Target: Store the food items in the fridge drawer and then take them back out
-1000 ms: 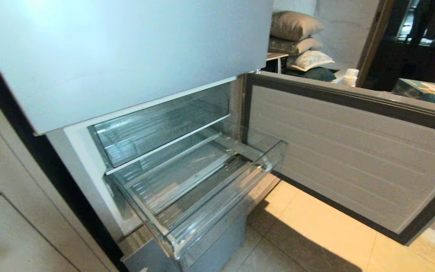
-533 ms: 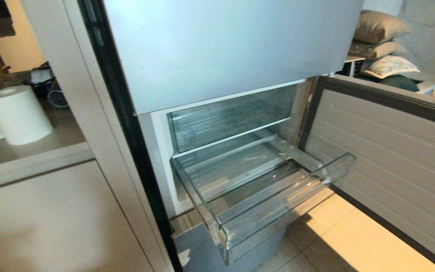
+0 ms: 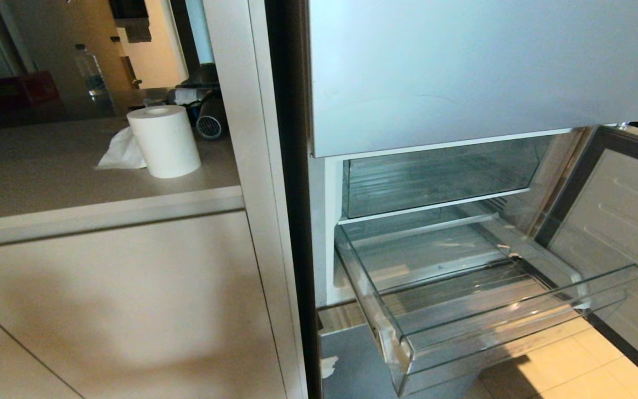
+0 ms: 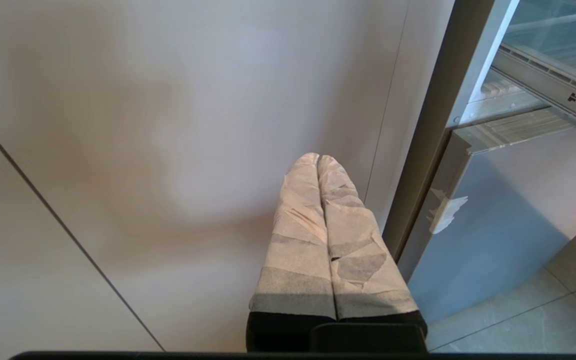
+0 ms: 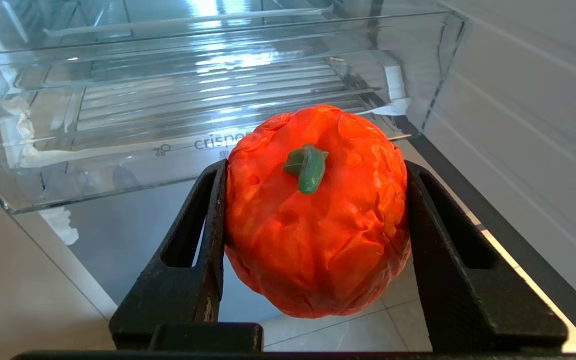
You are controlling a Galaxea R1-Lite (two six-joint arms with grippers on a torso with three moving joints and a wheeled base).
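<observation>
Clamping the red-orange tomato (image 5: 318,220) between both black fingers (image 5: 203,250) of the right gripper (image 5: 315,200), green stem facing up, just outside the clear front lip of the pulled-out fridge drawer (image 3: 518,327). Pressing together the wrapped fingers of the left gripper (image 4: 318,162), holding nothing, pointing at a pale cabinet panel (image 4: 168,125) beside the fridge

Fridge drawer (image 3: 518,327): clear plastic, pulled out at 4 o'clock, nothing in it, ribbed bottom visible.
Upper compartment (image 3: 441,174): clear flat front, pushed in, directly above the drawer.
Fridge door (image 3: 623,221): swung open at 3 o'clock.
Worktop (image 3: 47,172): at 10 o'clock, carrying a white paper roll (image 3: 164,140) with a crumpled tissue (image 3: 121,152) beside it.
Bottle (image 3: 91,72): far back at 11 o'clock, possibly water.
Floor (image 3: 574,371): pale tiles at 5 o'clock.
</observation>
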